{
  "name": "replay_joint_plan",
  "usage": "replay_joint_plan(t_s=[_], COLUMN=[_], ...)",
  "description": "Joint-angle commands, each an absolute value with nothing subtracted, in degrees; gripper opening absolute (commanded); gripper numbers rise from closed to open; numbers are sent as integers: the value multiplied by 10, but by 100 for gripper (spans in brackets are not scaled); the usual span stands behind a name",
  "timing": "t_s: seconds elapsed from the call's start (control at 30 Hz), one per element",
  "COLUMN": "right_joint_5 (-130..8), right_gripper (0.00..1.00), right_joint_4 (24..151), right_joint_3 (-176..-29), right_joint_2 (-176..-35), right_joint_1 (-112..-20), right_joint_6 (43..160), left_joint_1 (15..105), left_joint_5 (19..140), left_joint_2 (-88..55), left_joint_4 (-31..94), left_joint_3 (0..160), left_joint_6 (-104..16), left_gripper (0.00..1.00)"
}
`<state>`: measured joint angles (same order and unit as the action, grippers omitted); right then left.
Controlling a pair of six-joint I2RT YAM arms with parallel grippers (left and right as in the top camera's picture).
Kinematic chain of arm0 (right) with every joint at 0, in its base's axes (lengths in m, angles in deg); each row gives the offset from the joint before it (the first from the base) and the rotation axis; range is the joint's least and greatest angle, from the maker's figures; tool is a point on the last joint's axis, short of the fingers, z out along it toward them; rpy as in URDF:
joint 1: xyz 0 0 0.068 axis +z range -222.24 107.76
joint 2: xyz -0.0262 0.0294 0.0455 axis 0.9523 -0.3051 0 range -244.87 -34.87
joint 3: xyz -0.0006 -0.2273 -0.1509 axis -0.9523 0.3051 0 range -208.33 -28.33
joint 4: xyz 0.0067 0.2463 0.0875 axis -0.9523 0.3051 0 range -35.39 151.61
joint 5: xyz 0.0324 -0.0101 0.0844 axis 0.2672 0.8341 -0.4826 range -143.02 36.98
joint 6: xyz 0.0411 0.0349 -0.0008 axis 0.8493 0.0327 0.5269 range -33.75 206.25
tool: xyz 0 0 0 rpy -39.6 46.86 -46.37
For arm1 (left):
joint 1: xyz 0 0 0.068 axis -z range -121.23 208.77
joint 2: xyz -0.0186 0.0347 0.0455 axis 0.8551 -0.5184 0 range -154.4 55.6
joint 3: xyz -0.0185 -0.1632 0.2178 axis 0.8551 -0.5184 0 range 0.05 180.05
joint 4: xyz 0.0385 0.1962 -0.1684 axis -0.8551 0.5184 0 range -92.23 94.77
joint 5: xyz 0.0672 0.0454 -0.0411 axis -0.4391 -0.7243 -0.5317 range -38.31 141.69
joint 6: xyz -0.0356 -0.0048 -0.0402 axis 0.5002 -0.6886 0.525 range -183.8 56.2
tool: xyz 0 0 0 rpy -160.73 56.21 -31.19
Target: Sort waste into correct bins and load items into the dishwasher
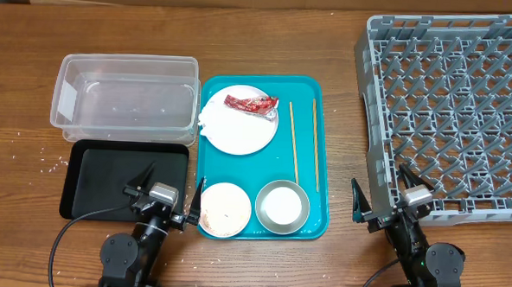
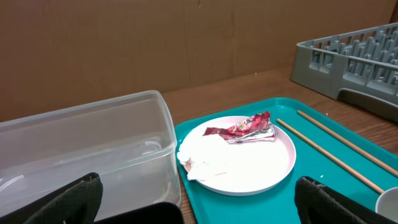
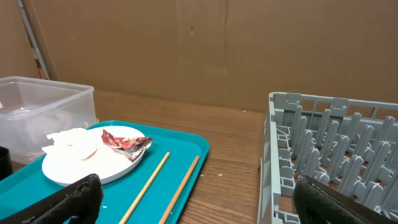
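Observation:
A teal tray [image 1: 323, 164] holds a large white plate [image 1: 248, 130] with a red wrapper [image 1: 251, 103] and a crumpled white tissue [image 1: 212, 117], two chopsticks [image 1: 294, 141], a small plate with crumbs [image 1: 224, 209] and a small bowl [image 1: 282, 205]. The clear tub [image 1: 126, 99] and black tray [image 1: 124, 179] lie left of it. The grey dish rack [image 1: 452, 117] stands at the right. My left gripper [image 1: 169, 198] is open and empty at the front by the black tray. My right gripper [image 1: 392, 201] is open and empty at the rack's front left corner. The wrapper also shows in the left wrist view [image 2: 245, 127] and right wrist view [image 3: 126, 142].
Pale crumbs [image 1: 52, 159] are scattered on the wooden table left of the black tray. A brown cardboard wall [image 2: 155, 37] stands behind the table. A strip of bare wood [image 3: 236, 180] separates the teal tray from the rack.

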<state>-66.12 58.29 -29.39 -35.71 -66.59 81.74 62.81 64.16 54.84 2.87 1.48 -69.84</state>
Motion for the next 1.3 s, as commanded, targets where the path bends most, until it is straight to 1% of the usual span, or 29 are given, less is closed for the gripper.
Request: replay_joint_plan(t_s=[0.0,1.27], right_joint_5=[-660,-649], right_gripper=[100,100], right_joint_4=[579,580], right_joint_3=[-288,-288], right_joint_2=[-350,-350], right_joint_1=[-668,-668], right_joint_6=[817,817], left_joint_1=[625,625], left_joint_5=[646,654], left_joint_2=[553,553], left_joint_4=[29,23], left_joint_3=[12,12], left_joint_6=[-702,-700], left_gripper=[100,100])
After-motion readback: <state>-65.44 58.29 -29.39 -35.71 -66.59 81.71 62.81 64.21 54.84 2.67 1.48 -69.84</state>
